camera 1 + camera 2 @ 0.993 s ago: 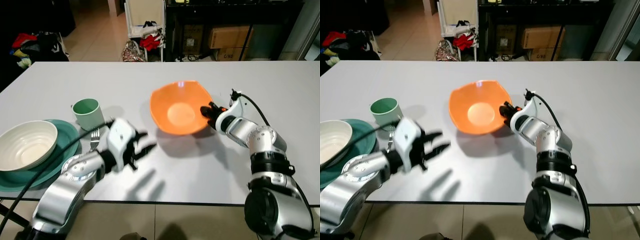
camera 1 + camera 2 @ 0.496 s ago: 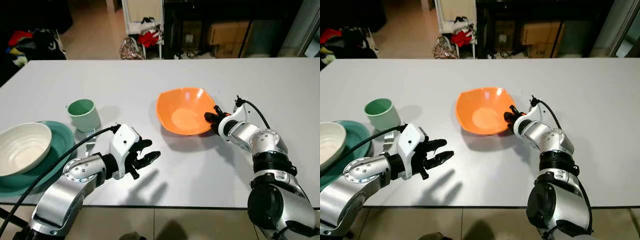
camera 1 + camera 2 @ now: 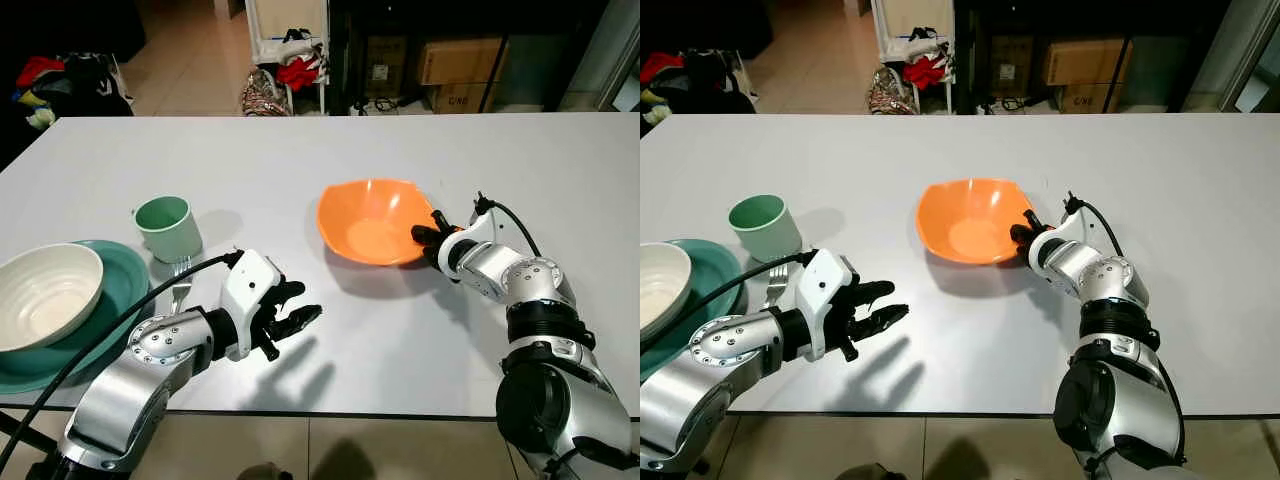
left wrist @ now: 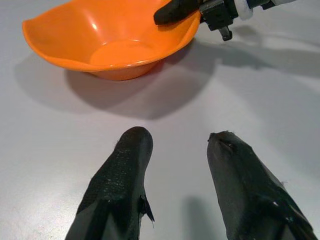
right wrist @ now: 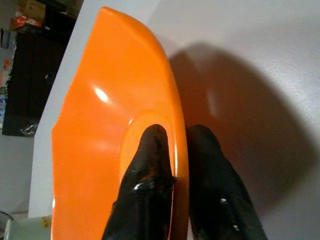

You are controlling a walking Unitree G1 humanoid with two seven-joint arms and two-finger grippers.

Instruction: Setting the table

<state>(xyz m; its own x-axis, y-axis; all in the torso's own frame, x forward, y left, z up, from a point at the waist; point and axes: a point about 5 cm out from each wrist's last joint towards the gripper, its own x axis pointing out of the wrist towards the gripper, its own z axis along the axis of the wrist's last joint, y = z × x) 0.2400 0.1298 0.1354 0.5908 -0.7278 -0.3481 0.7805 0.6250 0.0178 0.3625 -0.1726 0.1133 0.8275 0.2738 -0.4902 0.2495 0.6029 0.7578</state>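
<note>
An orange bowl [image 3: 368, 218] hangs a little above the middle of the white table [image 3: 300, 160], casting a shadow under it. My right gripper [image 3: 427, 237] is shut on the bowl's right rim, one finger [image 5: 149, 150] inside and the other outside the wall of the bowl [image 5: 105, 125]. My left gripper [image 3: 297, 316] stands open and holds nothing, low over the table near the front edge, pointing toward the bowl [image 4: 110, 40]. At the left sit a mint cup [image 3: 168, 227], a fork [image 3: 180, 287], and a white bowl [image 3: 45, 295] on a teal plate [image 3: 130, 275].
Bare tabletop lies between my two grippers and across the right and far side. Beyond the table's far edge are a white chair with clothes [image 3: 290, 60], cardboard boxes [image 3: 455, 60] and clutter on the floor at the far left [image 3: 60, 85].
The orange bowl has gone from a steep tilt to nearly level and shifted slightly right in my right gripper. My left gripper has turned and settled lower, fingers spread.
</note>
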